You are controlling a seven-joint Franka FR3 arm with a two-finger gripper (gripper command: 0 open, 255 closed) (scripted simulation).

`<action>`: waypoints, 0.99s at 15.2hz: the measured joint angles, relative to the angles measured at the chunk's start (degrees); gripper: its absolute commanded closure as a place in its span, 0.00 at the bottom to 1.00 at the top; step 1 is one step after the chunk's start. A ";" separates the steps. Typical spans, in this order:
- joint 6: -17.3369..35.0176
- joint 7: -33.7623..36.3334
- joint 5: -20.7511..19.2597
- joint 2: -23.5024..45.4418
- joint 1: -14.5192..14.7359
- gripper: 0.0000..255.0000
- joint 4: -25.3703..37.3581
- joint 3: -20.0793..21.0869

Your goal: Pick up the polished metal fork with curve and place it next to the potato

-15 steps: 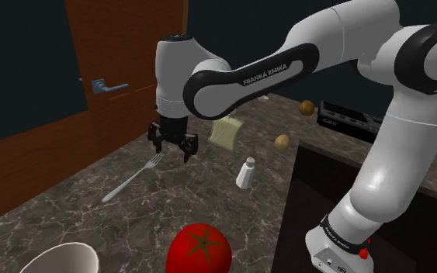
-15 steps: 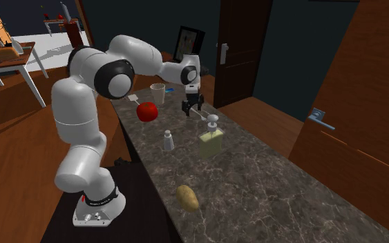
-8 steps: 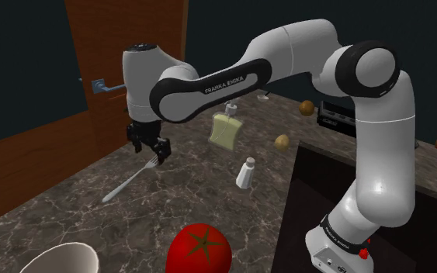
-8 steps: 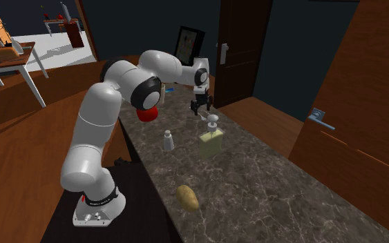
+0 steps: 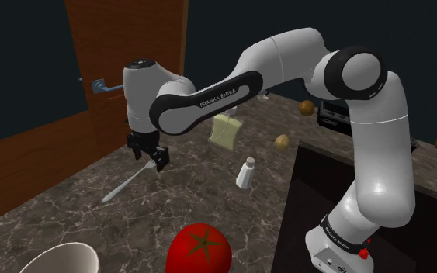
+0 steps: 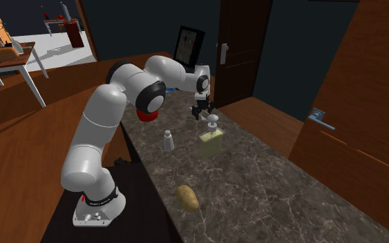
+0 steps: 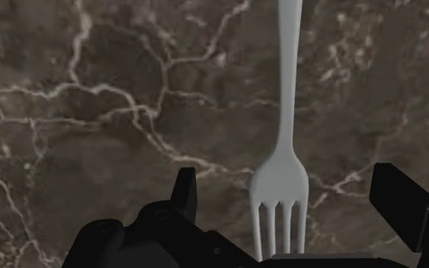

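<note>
Sideways the gripper point(image 5: 150, 156) has slid, over the fork point(image 5: 125, 185).
Its fingers point(image 7: 184, 189) gape (nothing held); pinching the prongs could tip it.

I saw a dark veined marble counter point(image 6: 269, 172) running down the room. Beyond its far long side stood a reddish wooden door point(image 6: 365, 83) with a silver lever handle point(image 6: 320, 117). Past that door was a dark panelled door point(image 6: 238, 48) set in a deep teal wall point(image 6: 289, 41). On the counter's other side lay a wood floor point(image 6: 20, 152), with a small table point(image 6: 3, 62) far off in brighter light.
</note>
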 measured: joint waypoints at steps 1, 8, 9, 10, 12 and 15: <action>0.10 0.03 -0.04 0.03 0.01 0.00 -0.07 -0.02; -0.48 0.06 0.01 -0.19 0.09 1.00 -0.02 0.14; -0.91 0.08 0.05 -0.30 0.12 1.00 -0.03 0.21; -1.14 0.12 0.06 -0.36 0.15 1.00 -0.02 0.25; -1.31 0.18 0.08 -0.46 0.19 1.00 -0.02 0.29; -0.88 0.22 0.04 -0.34 0.25 1.00 0.13 0.21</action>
